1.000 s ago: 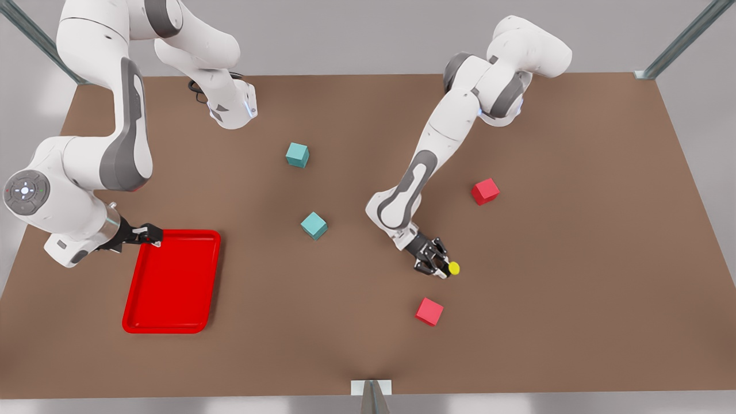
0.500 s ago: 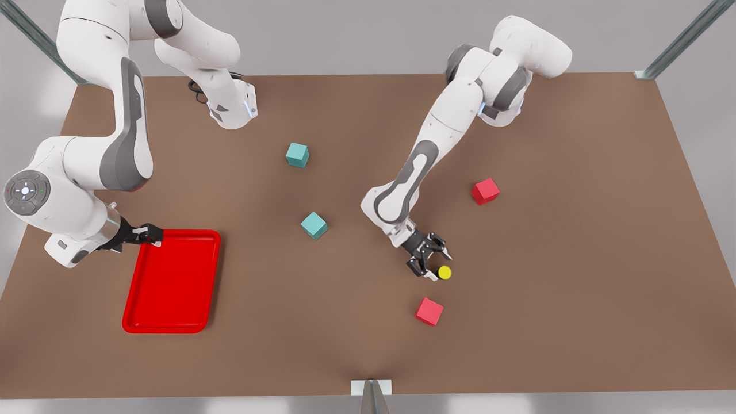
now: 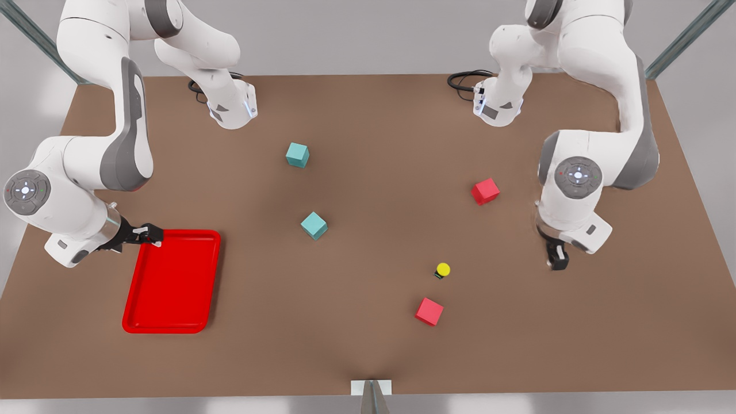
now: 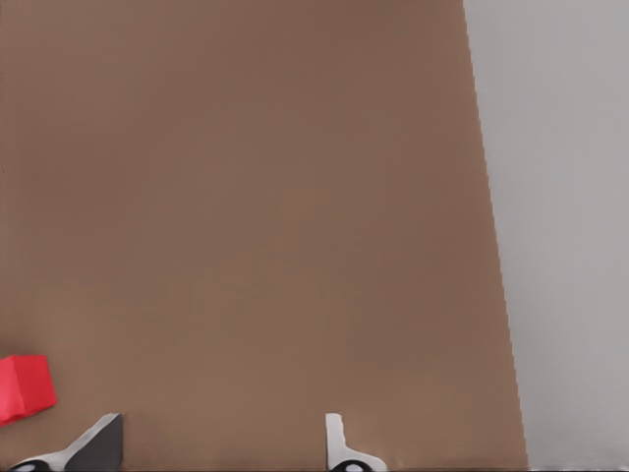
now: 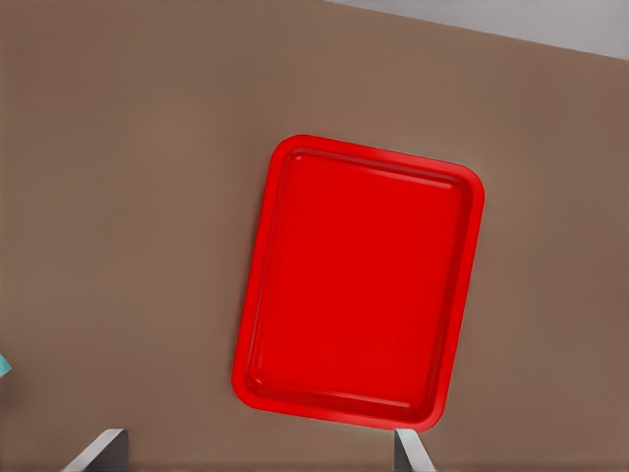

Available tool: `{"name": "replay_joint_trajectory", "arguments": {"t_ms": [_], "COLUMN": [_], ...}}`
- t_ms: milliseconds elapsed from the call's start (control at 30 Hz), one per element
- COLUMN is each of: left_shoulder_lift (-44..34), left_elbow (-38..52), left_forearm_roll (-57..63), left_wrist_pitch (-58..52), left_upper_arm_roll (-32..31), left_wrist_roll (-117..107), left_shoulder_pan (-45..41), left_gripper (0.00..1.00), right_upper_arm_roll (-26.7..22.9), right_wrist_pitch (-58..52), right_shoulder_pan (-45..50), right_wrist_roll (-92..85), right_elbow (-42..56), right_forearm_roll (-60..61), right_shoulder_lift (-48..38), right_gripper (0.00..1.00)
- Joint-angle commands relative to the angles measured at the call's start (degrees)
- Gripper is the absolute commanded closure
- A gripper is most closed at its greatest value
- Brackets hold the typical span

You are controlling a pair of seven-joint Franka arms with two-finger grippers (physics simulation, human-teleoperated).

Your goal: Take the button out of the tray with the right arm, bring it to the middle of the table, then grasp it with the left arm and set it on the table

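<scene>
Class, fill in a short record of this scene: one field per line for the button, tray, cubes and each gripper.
button: upright on the table, no gripper touching it, between two red cubes
tray: red, nothing in it, front view's left
teal cubes: and, mid-table
red cubes: and, front view's right
right gripper: jaws open, at the tray's far corner
left gripper: jaws open, pulled clear of the button

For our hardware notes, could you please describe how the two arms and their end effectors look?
Both arms have glossy white shells with grey joint covers and a round grey cap of small markings. The right end effector and left end effector are small and black, with pale fingertips. Black cables coil at the bases.
</scene>
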Motion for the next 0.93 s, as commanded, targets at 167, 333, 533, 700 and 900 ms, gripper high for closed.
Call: {"name": "replay_joint_trajectory", "arguments": {"t_ms": [167,333,533,700,900], "left_shoulder_lift": [-10.0,-9.8,-10.2,-10.3,-10.3], "left_elbow": [-9.4,-9.7,-10.5,-10.5,-10.5], "left_forearm_roll": [-15.0,-14.9,-14.8,-14.6,-14.4], "left_wrist_pitch": [-2.3,-2.0,-2.0,-2.0,-2.2], "left_upper_arm_roll": [5.0,5.0,5.0,4.2,3.9], "left_wrist_roll": [111.9,111.5,111.6,111.2,111.1], "left_shoulder_pan": [1.6,1.6,1.5,1.4,1.3], "left_gripper": [0.00,0.00,0.00,0.00,0.00], "right_upper_arm_roll": [0.0,0.0,0.0,0.0,0.0], "right_wrist_pitch": [0.0,-0.2,-0.1,-0.1,-0.2], "right_shoulder_pan": [0.0,0.0,-0.1,-0.1,-0.1], "right_wrist_roll": [0.0,-0.1,-0.1,-0.1,-0.1], "right_elbow": [0.0,0.2,0.0,0.0,0.1], "right_forearm_roll": [0.0,0.0,0.0,0.0,0.0], "right_shoulder_lift": [-0.1,-0.2,-0.1,-0.1,-0.2], "right_gripper": [0.00,0.00,0.00,0.00,0.00]}}
